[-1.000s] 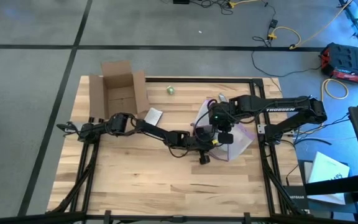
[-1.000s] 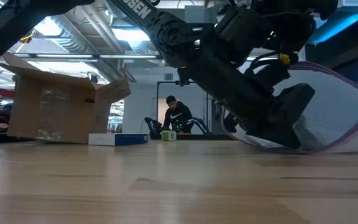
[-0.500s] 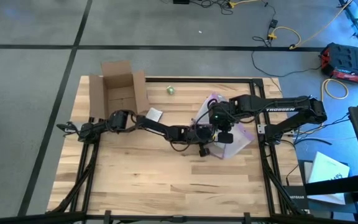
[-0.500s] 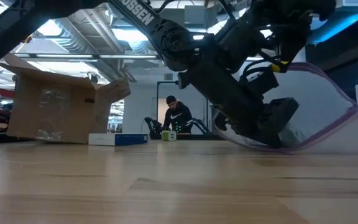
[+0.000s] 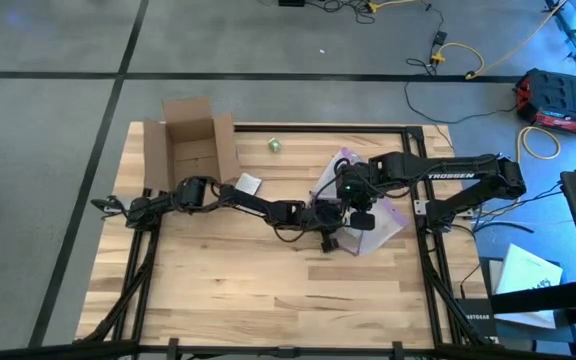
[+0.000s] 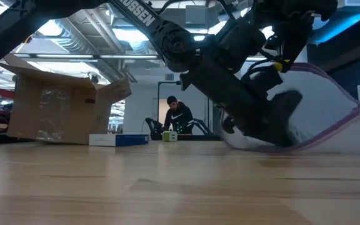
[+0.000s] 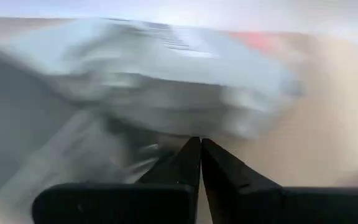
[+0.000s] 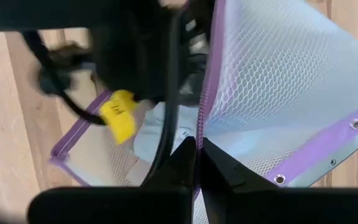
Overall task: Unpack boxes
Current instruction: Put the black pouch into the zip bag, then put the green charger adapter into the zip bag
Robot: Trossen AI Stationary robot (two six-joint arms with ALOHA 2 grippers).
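On your far left, the box [image 5: 190,146] sits open at the back left corner of the table [image 5: 268,290], flaps spread and, from above, with nothing to be seen inside, so the unpacking of that one looks done or close to it. Just right of it a small flat white-and-blue packet [image 5: 247,185] lies on the wood, and further back a little green object [image 5: 274,146] stands alone. Moving right, your left arm stretches low across the middle, and its left gripper [image 5: 330,240] has its fingers pressed together, pushed into the mouth of the clear mesh bag with the purple zip edge [image 5: 388,222]; its wrist view is blurred, so you probably have a pale wrapped item just ahead of the tips, but whether anything is pinched cannot be told. Right beside it, your right gripper [image 8: 197,163] is clamped on the bag's purple edge, lifting it off the table. What seems left to you is putting the remaining items, such as the green object and the packet, into that bag. A person [image 6: 177,115] sits in the room well beyond the table.
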